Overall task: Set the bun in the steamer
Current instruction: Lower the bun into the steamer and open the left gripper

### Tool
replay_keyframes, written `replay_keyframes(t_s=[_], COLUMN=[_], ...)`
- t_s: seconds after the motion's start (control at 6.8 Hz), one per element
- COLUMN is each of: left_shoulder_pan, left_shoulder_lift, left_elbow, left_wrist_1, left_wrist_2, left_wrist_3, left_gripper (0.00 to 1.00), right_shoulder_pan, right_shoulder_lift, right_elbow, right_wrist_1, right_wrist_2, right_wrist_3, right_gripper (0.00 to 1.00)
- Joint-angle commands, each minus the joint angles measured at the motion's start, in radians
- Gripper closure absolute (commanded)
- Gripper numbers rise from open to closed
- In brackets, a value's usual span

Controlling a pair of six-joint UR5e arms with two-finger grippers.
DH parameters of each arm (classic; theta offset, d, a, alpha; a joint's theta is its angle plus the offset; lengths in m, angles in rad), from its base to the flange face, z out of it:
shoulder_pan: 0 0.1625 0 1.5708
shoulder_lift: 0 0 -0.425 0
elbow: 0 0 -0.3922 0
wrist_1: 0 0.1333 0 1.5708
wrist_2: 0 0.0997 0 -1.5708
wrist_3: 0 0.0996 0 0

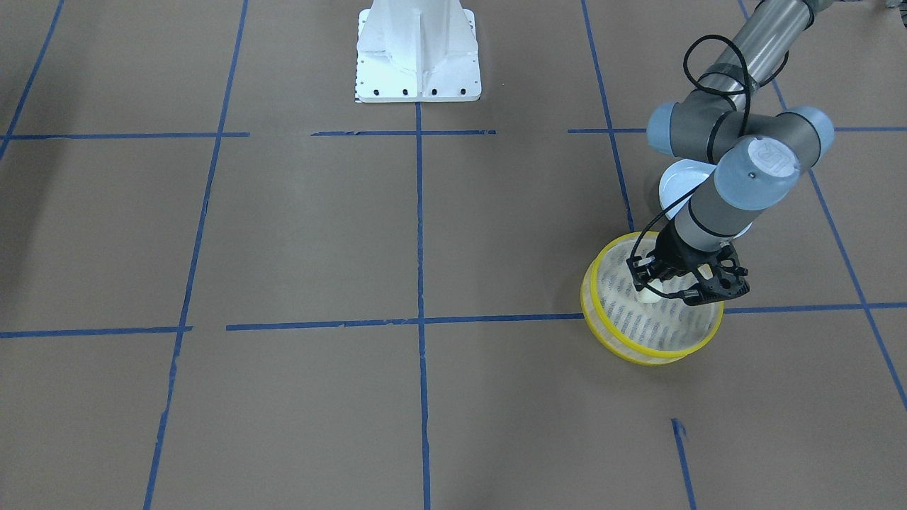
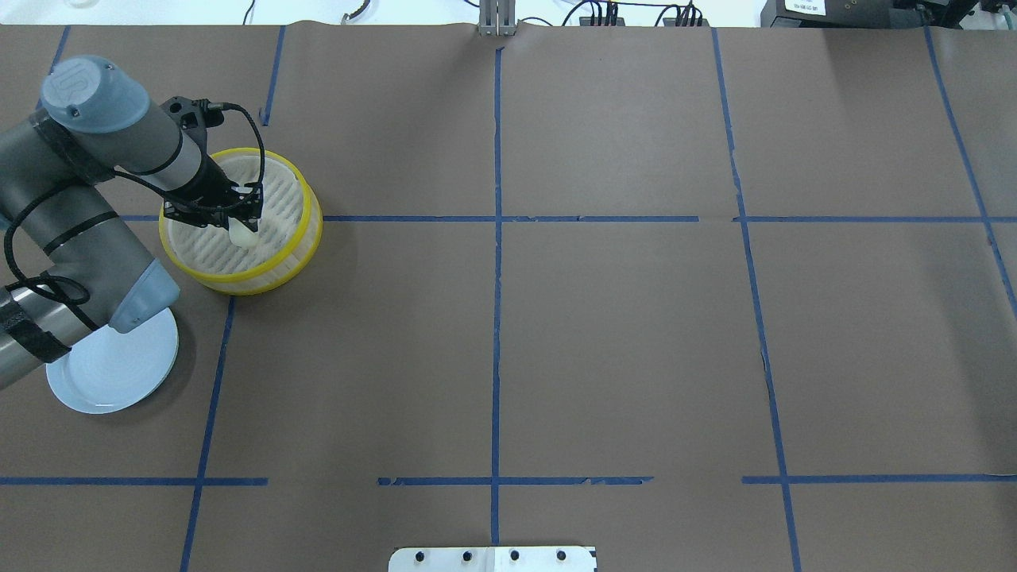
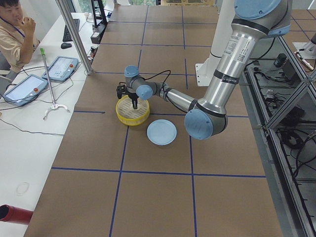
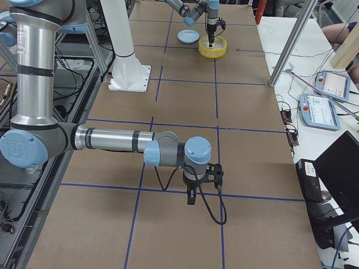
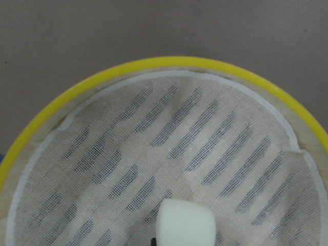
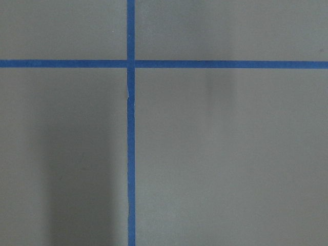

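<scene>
The steamer [image 2: 308, 235], with yellow rims and a slotted pale bottom, stands at the table's far left; it also shows in the front view [image 1: 629, 351] and fills the left wrist view [image 5: 154, 64]. My left gripper [image 2: 243, 226] reaches down inside it and is shut on the cream-white bun [image 2: 241, 237], held low over the slotted bottom. The bun shows at the bottom of the left wrist view [image 5: 184, 223] and in the front view [image 1: 650, 295]. My right gripper [image 4: 191, 197] hovers over bare table far from the steamer; I cannot tell if it is open or shut.
A pale blue plate [image 2: 119, 373] lies beside the steamer, partly under my left arm. The white robot base [image 1: 418, 49] stands at the middle of the table's edge. Blue tape lines cross the brown table. An operator sits at the side desk.
</scene>
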Motion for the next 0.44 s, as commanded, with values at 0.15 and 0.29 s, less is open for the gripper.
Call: replay_keyframes(t_s=[0.15, 0.29], left_shoulder_pan=[0.008, 0.007], left_shoulder_lift=[0.008, 0.008], left_elbow=[-0.005, -0.008], left_wrist_1=[0.000, -0.002], left_wrist_2=[0.001, 0.004], left_wrist_3=[0.005, 0.009], left_gripper=[0.34, 0.02], right_shoulder_pan=[0.000, 0.000], right_shoulder_lift=[0.000, 0.000], right_elbow=[0.000, 0.000], right_wrist_1=[0.000, 0.000], right_wrist_2=[0.000, 0.000], right_wrist_3=[0.000, 0.000], right_gripper=[0.00, 0.00])
